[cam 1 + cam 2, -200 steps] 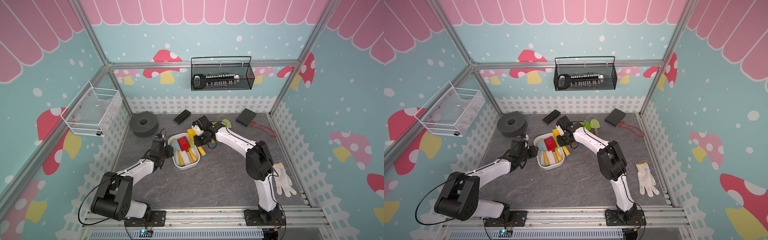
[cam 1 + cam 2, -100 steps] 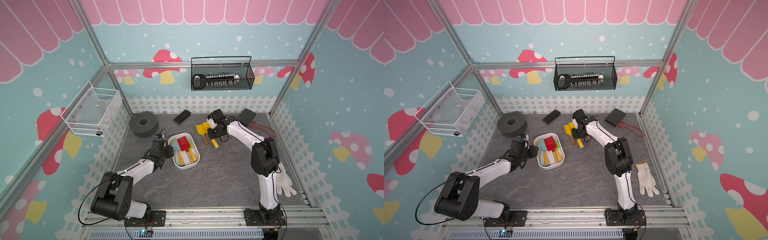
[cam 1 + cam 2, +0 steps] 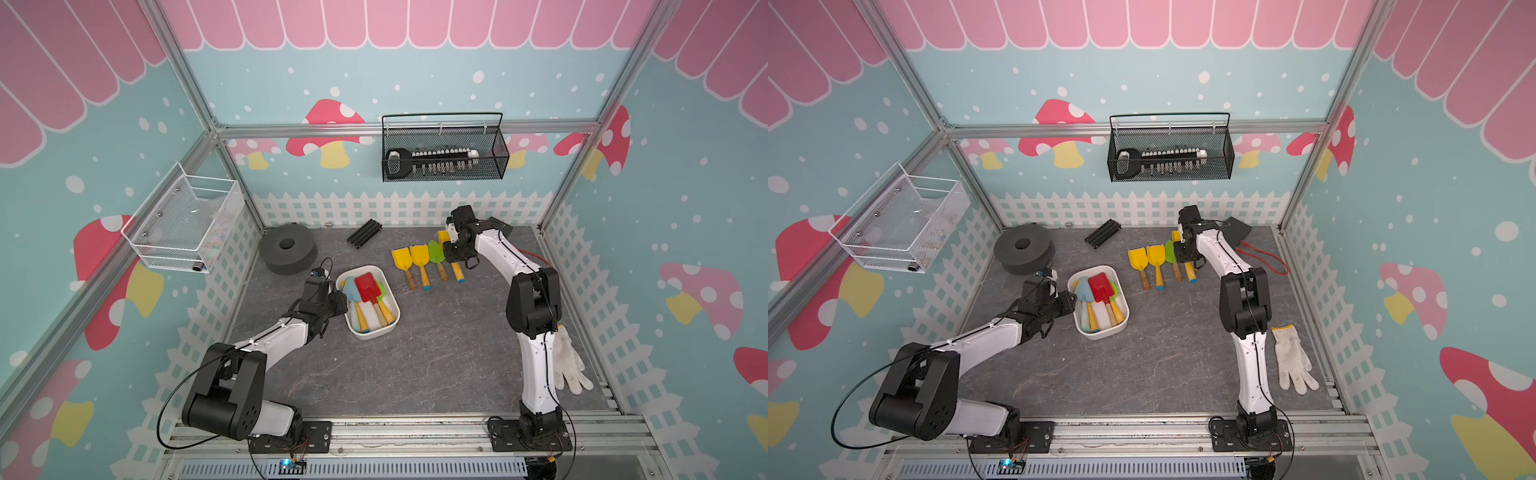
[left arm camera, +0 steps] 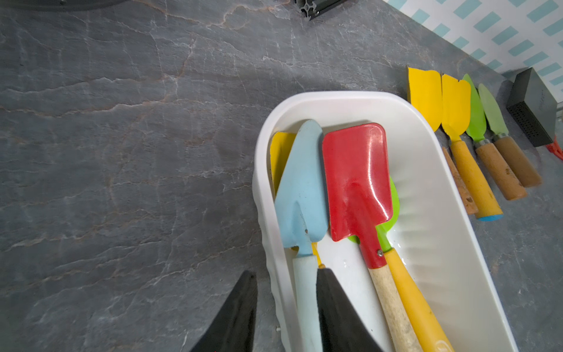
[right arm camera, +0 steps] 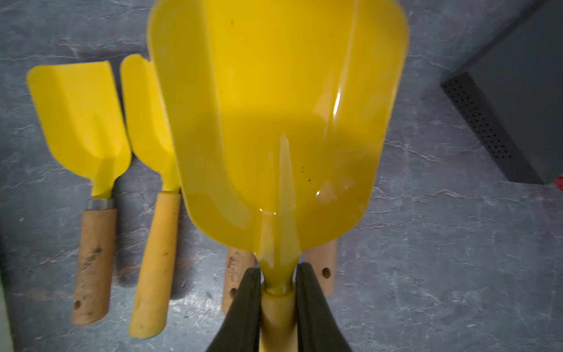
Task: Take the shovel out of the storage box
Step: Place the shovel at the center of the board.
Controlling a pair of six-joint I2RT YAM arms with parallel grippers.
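Storage box: white tub (image 3: 394, 321), on the tabletop just to 9 o'clock of its centre.
Contents: red shovel (image 4: 356, 183) and pale blue shovel (image 4: 301, 189) on top, with green and yellow blades beneath; handles point toward 5 o'clock.
Left hand (image 4: 286, 274): fingers astride the box's 9 o'clock wall, one inside and one outside, not pinching it.
Right hand (image 5: 278, 269): at 2 o'clock from the box, pinching the neck of the yellow shovel (image 5: 274, 122).
Yellow shovel, position: out of the box, blade toward 12 o'clock, above the wooden handles of two green shovels (image 4: 475, 112).
Row: two more yellow ones (image 3: 401, 257) lie beside the green pair on the tabletop.
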